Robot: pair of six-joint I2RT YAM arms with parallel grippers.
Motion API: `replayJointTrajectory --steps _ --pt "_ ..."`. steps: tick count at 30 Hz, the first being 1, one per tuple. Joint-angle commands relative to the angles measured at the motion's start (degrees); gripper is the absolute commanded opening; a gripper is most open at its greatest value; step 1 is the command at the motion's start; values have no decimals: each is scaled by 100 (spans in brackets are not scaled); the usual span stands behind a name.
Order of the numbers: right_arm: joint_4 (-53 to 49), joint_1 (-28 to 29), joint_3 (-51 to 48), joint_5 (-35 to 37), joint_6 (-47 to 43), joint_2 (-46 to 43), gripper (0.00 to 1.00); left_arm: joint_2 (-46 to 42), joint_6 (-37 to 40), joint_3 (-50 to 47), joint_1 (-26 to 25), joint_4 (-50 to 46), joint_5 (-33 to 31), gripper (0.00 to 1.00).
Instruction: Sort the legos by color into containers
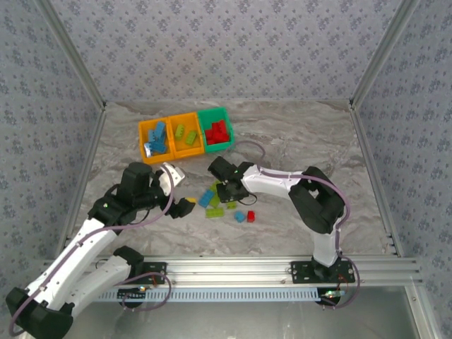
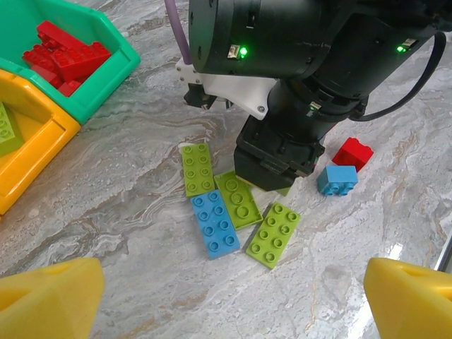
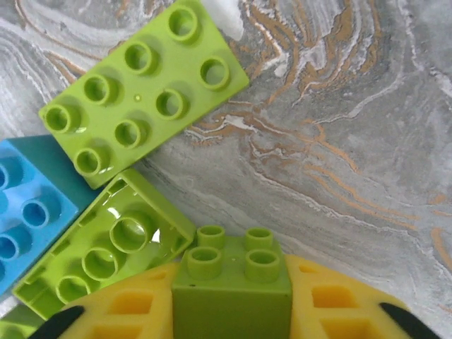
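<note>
held brick: lime 2x2 brick (image 3: pixel 232 279), studs up, square, so no long axis to align. it's at the right edge of the loose pile (image 1: pixel 219 201); can't tell if it's on the bench (image 3: pixel 339 106) or just off it.
right end effector (image 3: pixel 232 311): closed on that brick, yellow pads (image 3: pixel 311 282) against both sides.
target: middle orange bin (image 1: pixel 188 152), lime bricks already in it, so i judge that's the home.
direction: in the top view the bin lies farther from the arm bases and to the left of the right end effector. the green bin (image 1: pixel 219 147), holding reds, is the nearer neighbour, so carry past it.
left end effector (image 2: pixel 233 296): wide open, empty, hovering on the pile's near-left side.
nearer arm: range to the bin looks similar for both; the right one has the brick, so it's its move.
risk: lime plate (image 3: pixel 106 254) lies just beside the held brick and may drag on lift.
</note>
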Motion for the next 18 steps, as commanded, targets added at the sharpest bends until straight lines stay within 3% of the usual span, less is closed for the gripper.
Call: replayJointTrajectory --steps 1,4,8,13,18 --pt "-34 63 25 241 -62 -410 26 -75 152 4 -19 98 153 95" --pt "402 98 -156 344 -257 -1129 24 -270 -44 -9 -17 292 -245 95" --pt "1120 194 54 213 -914 -1471 22 -668 -942 -8 45 634 -2299 95" --pt "1985 169 1217 -256 -1691 -438 23 -833 -1067 -205 391 688 -3464 95" --pt "1977 -130 2897 51 -1933 1021 22 -759 -1208 -148 442 581 -3711 94"
